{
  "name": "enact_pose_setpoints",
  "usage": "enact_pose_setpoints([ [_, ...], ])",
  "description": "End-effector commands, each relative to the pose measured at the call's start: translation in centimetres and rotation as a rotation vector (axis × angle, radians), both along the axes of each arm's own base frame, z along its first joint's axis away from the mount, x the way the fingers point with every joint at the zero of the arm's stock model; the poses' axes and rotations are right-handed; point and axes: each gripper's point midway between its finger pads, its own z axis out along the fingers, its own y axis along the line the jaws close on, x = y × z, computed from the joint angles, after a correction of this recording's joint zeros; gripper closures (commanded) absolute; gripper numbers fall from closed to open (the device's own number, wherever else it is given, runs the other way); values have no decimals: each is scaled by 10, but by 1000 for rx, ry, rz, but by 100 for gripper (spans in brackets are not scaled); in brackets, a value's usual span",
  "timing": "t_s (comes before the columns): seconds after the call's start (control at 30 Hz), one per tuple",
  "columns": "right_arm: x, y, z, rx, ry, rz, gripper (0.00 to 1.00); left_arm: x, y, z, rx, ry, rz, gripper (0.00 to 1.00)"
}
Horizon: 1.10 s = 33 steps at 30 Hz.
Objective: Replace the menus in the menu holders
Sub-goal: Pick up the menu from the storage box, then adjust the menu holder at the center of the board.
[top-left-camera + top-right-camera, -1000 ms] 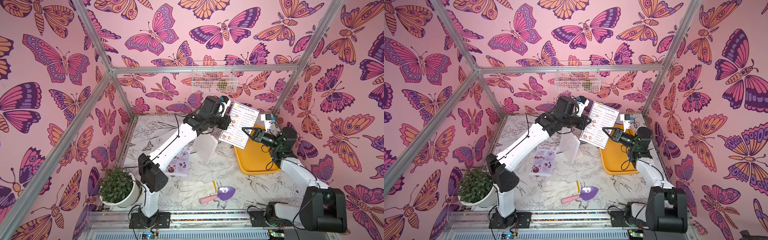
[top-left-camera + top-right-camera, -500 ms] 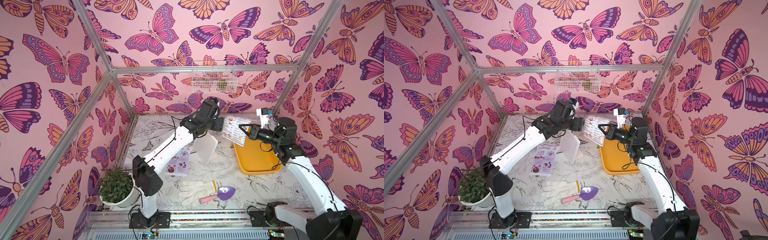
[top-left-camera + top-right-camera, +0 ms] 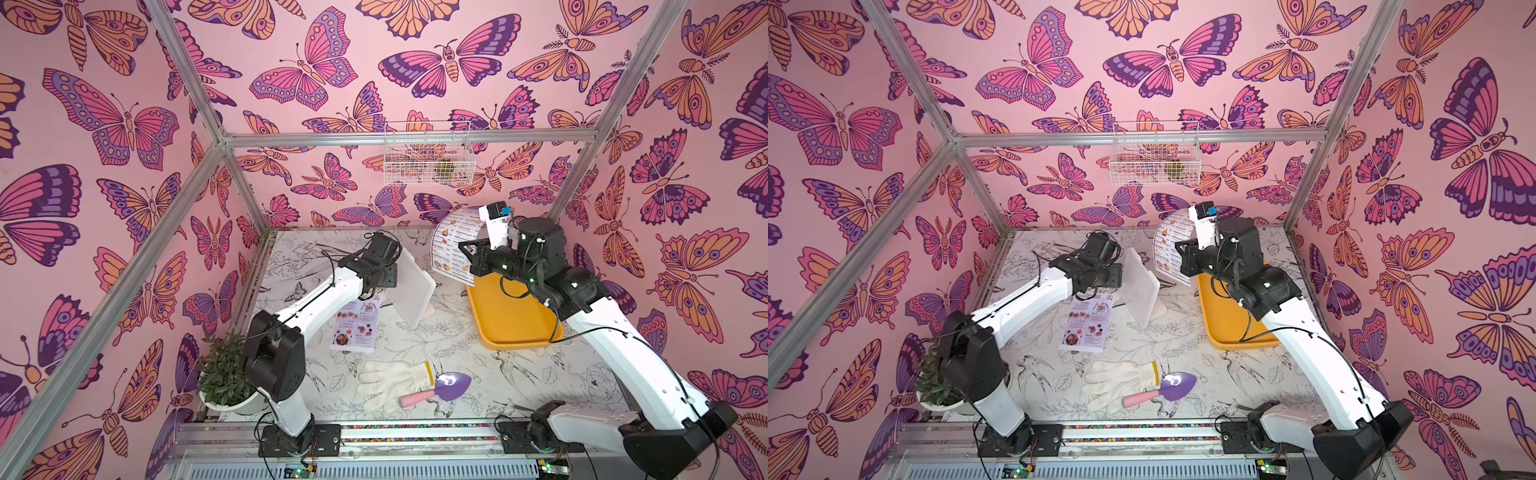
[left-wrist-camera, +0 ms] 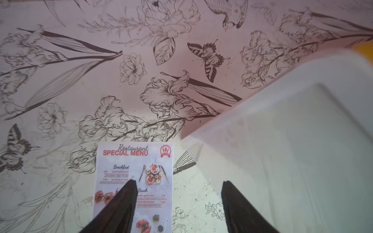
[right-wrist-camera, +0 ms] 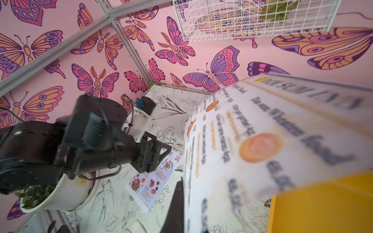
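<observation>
The Dim Sum Inn menu (image 3: 451, 245) hangs curled in the air over the far end of the yellow tray (image 3: 511, 320), pinched at one edge by the right gripper (image 3: 464, 248), whose jaws are pressed together on the paper. The menu holder (image 3: 411, 291) stands upright on the table between the tray and the left arm, and the Special Menu sheet (image 4: 135, 177) lies flat just beside its foot. The left gripper (image 4: 178, 182) hovers above that sheet with its fingers spread, gripping nothing.
</observation>
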Motion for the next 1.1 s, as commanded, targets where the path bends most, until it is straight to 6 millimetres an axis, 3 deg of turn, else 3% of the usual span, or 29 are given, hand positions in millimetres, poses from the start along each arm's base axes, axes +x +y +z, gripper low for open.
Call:
enact_pose_setpoints([
  [0.0, 6, -9, 6, -78, -36, -100, 100, 27, -20, 12, -68, -81, -29, 31],
  [0.17, 6, -3, 8, -60, -35, -140, 100, 46, -45, 4, -111, -74, -87, 32],
  [0.37, 18, 1, 5, 40, -31, -206, 100, 42, -59, 4, -202, -62, -152, 32],
  [0.77, 55, 24, -2, 210, -8, -294, 100, 30, -35, 3, -215, -52, -131, 32],
  [1.07, 65, 28, -17, 199, 3, -313, 100, 18, -12, 8, -156, -57, -84, 32],
])
